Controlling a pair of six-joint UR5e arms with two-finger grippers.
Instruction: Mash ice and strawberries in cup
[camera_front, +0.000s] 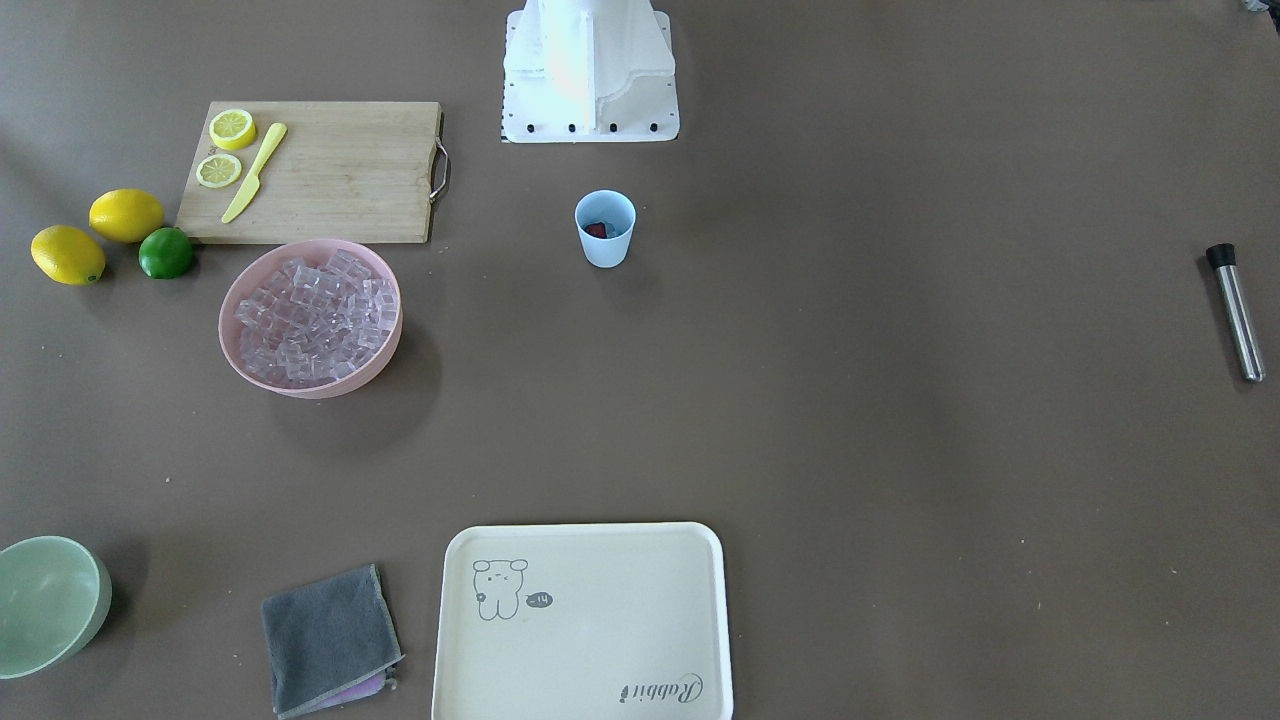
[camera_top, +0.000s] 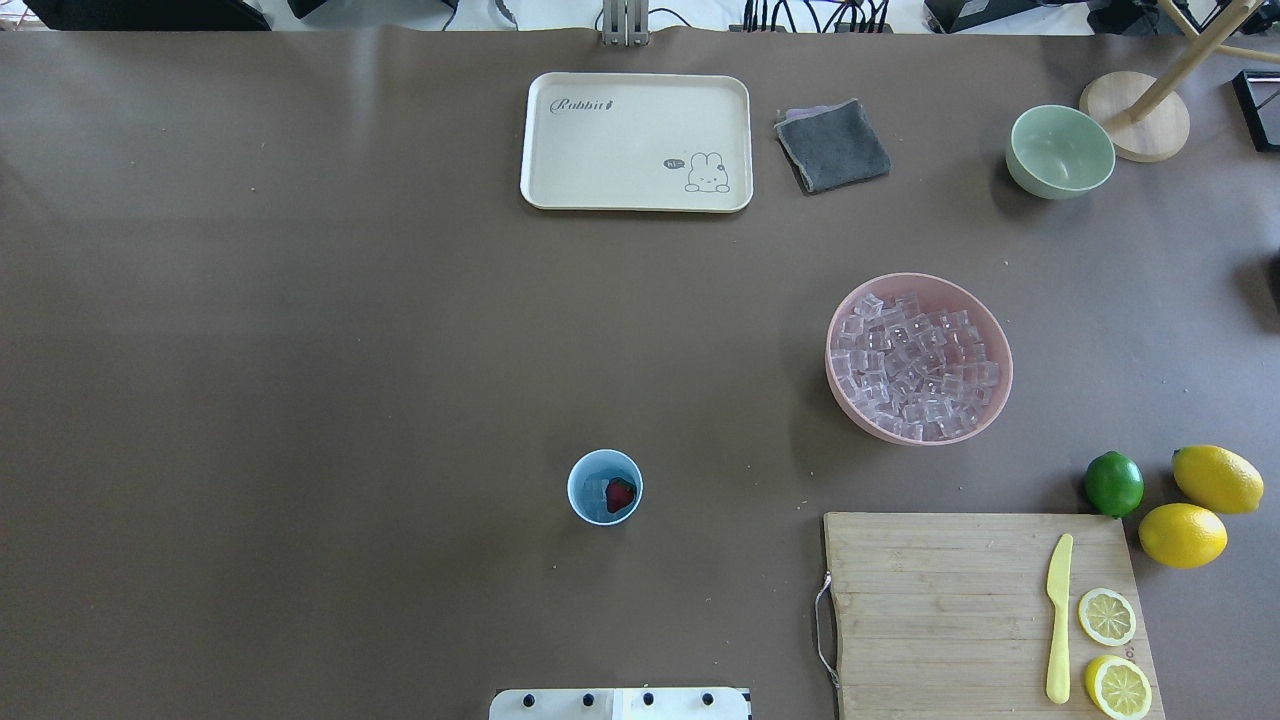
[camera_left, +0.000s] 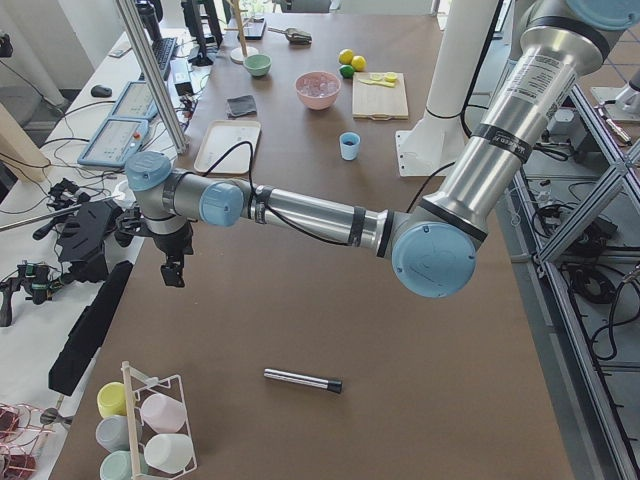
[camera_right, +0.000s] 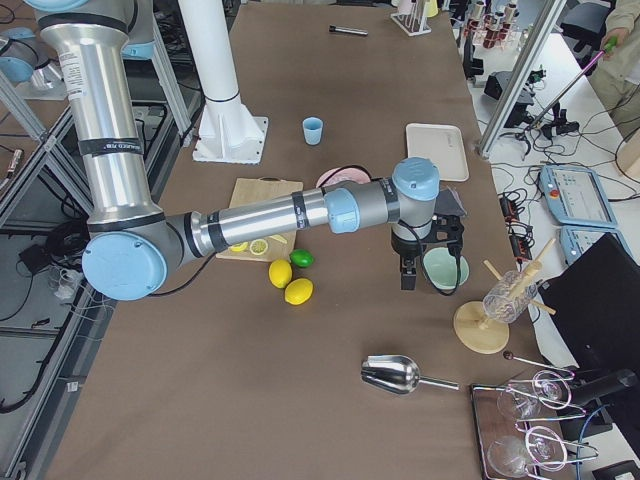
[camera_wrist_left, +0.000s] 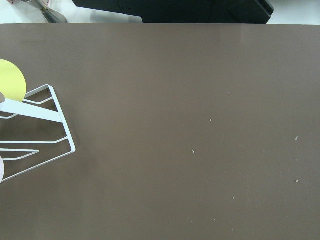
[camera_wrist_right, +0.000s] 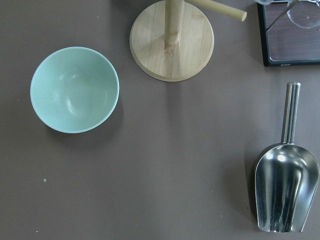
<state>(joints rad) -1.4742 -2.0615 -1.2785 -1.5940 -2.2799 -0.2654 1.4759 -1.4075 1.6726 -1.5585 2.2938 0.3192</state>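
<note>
The light blue cup (camera_front: 605, 228) (camera_top: 605, 487) stands alone near the robot's base, with a dark red strawberry (camera_front: 596, 230) (camera_top: 621, 494) inside it beside what looks like pale ice. Many clear ice cubes (camera_top: 915, 365) (camera_front: 315, 315) fill the pink bowl (camera_top: 1003, 345). My left gripper (camera_left: 173, 270) hangs over the table's left part, far from the cup. It shows in no view but the exterior left one, and I cannot tell whether it is open or shut. My right gripper (camera_right: 408, 275) hovers beside the pale green bowl (camera_right: 445, 266) (camera_wrist_right: 75, 89); its state cannot be told either.
A steel rod with a black tip (camera_front: 1237, 312) (camera_left: 303, 380) lies at the left end. A cutting board (camera_top: 960, 610) holds a yellow knife and lemon slices, with lemons and a lime (camera_top: 1114, 483) beside it. A cream tray (camera_top: 637, 140), grey cloth (camera_top: 832, 146), metal scoop (camera_wrist_right: 286, 187) and wooden stand (camera_wrist_right: 171, 40) lie farther off.
</note>
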